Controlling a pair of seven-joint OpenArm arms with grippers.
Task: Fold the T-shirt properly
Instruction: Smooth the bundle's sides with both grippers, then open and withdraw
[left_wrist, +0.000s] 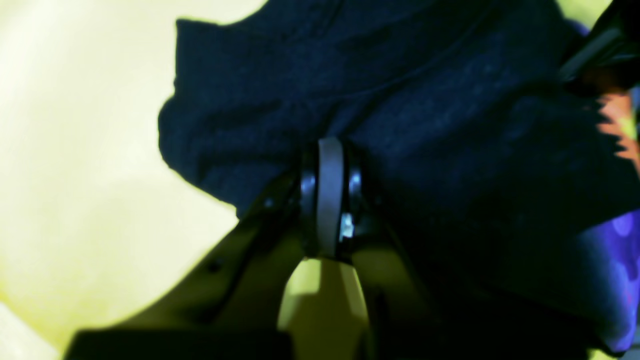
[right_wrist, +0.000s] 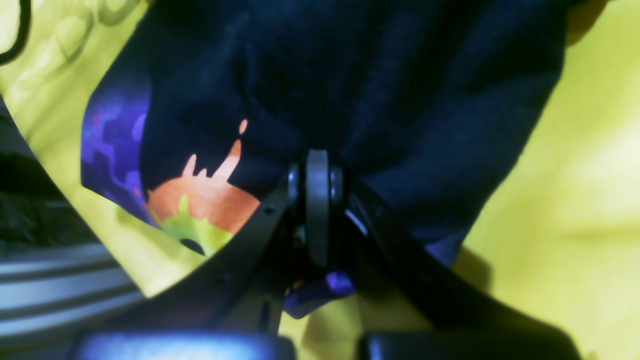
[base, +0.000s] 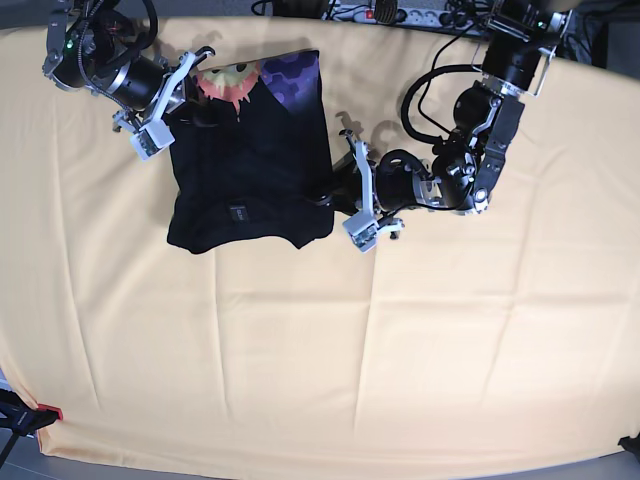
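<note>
Only base shows T-shirt (base: 250, 170) whole.

Matt black cloth T-shirt (base: 250, 160) on creased table cloth (base: 400, 350).

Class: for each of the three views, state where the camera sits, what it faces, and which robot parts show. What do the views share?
Left wrist: behind the left gripper, shut on the T-shirt.
Right wrist: behind the right gripper, shut on the shirt's black cloth beside the print.
Base: overhead, looking down on the table cloth and both arms.
Shared: the T-shirt appears in all three.
</note>
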